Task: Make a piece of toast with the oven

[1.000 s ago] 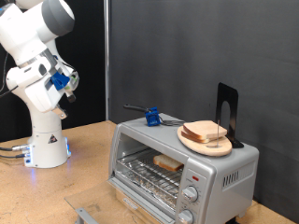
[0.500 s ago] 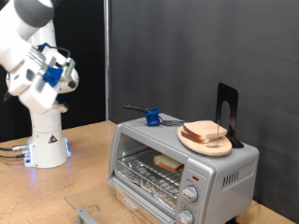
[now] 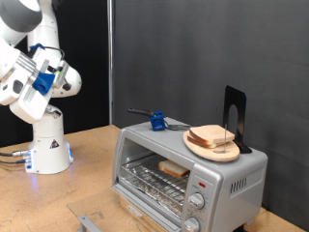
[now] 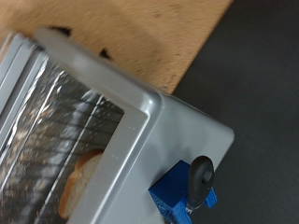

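Note:
The silver oven (image 3: pixel 189 172) stands at the exterior view's lower right with its door (image 3: pixel 106 217) folded down. On its wire rack (image 3: pixel 159 176) lies the piece of toast (image 3: pixel 174 167), pale with a brown crust. In the wrist view the oven's top (image 4: pixel 173 135) shows from above, and the toast (image 4: pixel 79 187) shows on the rack. My gripper (image 3: pixel 43 77) is raised at the exterior view's far left, well away from the oven. Nothing shows between its fingers. The wrist view does not show the fingers.
A round wooden plate (image 3: pixel 237 152) with more bread slices (image 3: pixel 212 137) sits on the oven's top, beside a black stand (image 3: pixel 235 114). A blue block with a black handle (image 3: pixel 154 121) (image 4: pixel 187 189) rests at the top's rear corner. The robot base (image 3: pixel 48 145) stands on the wooden table (image 3: pixel 92 164).
The arm has swung upward and toward the exterior view's left, carrying the hand farther from the oven. The oven, toast and plate have not moved.

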Robot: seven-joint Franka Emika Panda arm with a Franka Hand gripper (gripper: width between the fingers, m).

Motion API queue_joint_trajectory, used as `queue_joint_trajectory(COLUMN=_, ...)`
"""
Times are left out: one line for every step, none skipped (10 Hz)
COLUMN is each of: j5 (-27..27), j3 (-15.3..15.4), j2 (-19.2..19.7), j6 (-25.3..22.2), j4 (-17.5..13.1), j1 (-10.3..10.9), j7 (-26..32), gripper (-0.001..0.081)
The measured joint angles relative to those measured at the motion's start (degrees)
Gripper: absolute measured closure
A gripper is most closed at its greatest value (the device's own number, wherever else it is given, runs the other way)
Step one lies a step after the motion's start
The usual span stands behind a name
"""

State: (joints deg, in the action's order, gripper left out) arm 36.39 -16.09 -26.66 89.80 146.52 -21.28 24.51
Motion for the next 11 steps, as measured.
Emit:
queue_joint_trajectory(j5=0.01, j3=-0.73, j2=3.42, j6=-1.19, j4=-1.81, j1=-0.15, j7=-3.64, gripper=-0.0002)
queue_joint_trajectory(j5=0.5, j3=-1.29, j2=6.96, j6=-0.75, j4=-3.52, j1=-0.27, j7=-5.25, gripper=-0.0002)
queue_joint_trajectory(j5=1.52, j3=-1.68, j2=9.91, j6=1.78, j4=-4.76, j1=-0.41, j7=-5.54, gripper=-0.0002)
queue_joint_trajectory(j5=3.08, j3=-1.98, j2=12.24, j6=5.91, j4=-5.52, j1=-0.51, j7=-5.27, gripper=-0.0002)
queue_joint_trajectory(j5=4.16, j3=-2.41, j2=14.17, j6=8.72, j4=-6.3, j1=-0.56, j7=-4.49, gripper=-0.0002)
queue_joint_trajectory(j5=4.69, j3=-3.09, j2=16.26, j6=10.23, j4=-7.38, j1=-0.63, j7=-3.39, gripper=-0.0002)
queue_joint_trajectory(j5=5.04, j3=-3.68, j2=18.39, j6=10.58, j4=-8.61, j1=-0.75, j7=-2.26, gripper=-0.0002)
queue_joint_trajectory(j5=5.25, j3=-4.16, j2=20.34, j6=10.7, j4=-9.84, j1=-0.76, j7=-1.43, gripper=-0.0002)
queue_joint_trajectory(j5=5.33, j3=-4.43, j2=22.13, j6=11.31, j4=-10.92, j1=-0.78, j7=-1.02, gripper=-0.0002)
queue_joint_trajectory(j5=5.66, j3=-4.45, j2=23.57, j6=12.73, j4=-11.64, j1=-0.78, j7=-0.41, gripper=-0.0002)
queue_joint_trajectory(j5=5.8, j3=-4.32, j2=24.57, j6=14.57, j4=-11.91, j1=-0.76, j7=1.61, gripper=-0.0002)
